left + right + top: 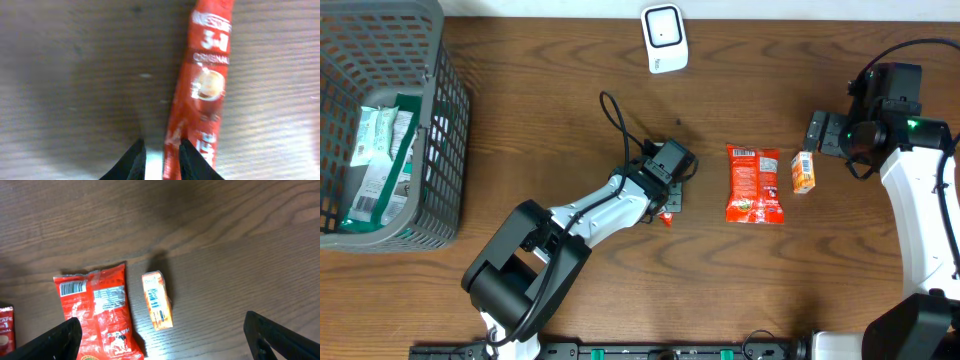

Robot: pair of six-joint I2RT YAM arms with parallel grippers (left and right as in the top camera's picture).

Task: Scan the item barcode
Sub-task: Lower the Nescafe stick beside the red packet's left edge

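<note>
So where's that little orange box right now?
In the overhead view the orange box lies toward the right of the table, just right of the red snack bag, with a small gap between them.

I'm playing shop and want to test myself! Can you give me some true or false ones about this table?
1. The white scanner sits inside the basket. False: it stands on the table, apart from the basket.
2. The orange box lies next to the red snack bag. True.
3. The right hand is holding the orange box. False: that hand is open and empty, and the box lies on the table.
4. The left hand is down at one end of the red coffee stick. True.
5. The basket has packets in it. True.
</note>
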